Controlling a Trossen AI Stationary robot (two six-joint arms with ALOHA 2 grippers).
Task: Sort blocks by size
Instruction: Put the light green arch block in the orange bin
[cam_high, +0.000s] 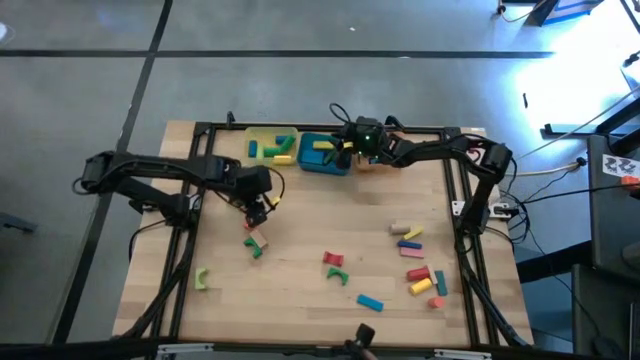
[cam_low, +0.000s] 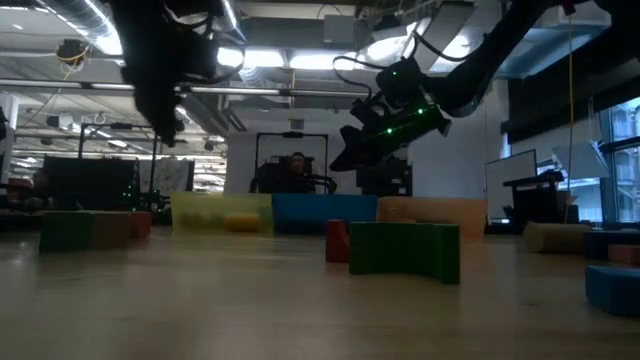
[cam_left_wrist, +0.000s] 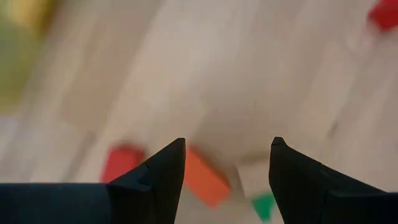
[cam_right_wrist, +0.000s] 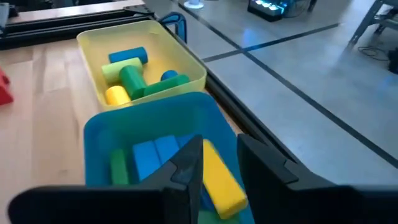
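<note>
Right gripper (cam_right_wrist: 219, 163), fingers parted, over blue tray (cam_right_wrist: 99, 140) of blue, green, yellow blocks (cam_right_wrist: 221, 180).

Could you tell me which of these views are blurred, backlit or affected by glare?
Left wrist view: motion-blurred, the blocks under the open left claw smeared. Low view: backlit by ceiling lights, both arms near-silhouettes. High view: bright glare on the floor at upper right. Right wrist view: fairly sharp on the yellow tray.

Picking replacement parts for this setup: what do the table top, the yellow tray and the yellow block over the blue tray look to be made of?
Table top: pale wood, matte, with visible plank seams. Yellow tray: probably moulded plastic, smooth, thin-walled, with rounded corners. Yellow block between the right gripper's fingers: solid colour, smooth, rounded edges; painted wood or plastic, cannot tell which.
</note>
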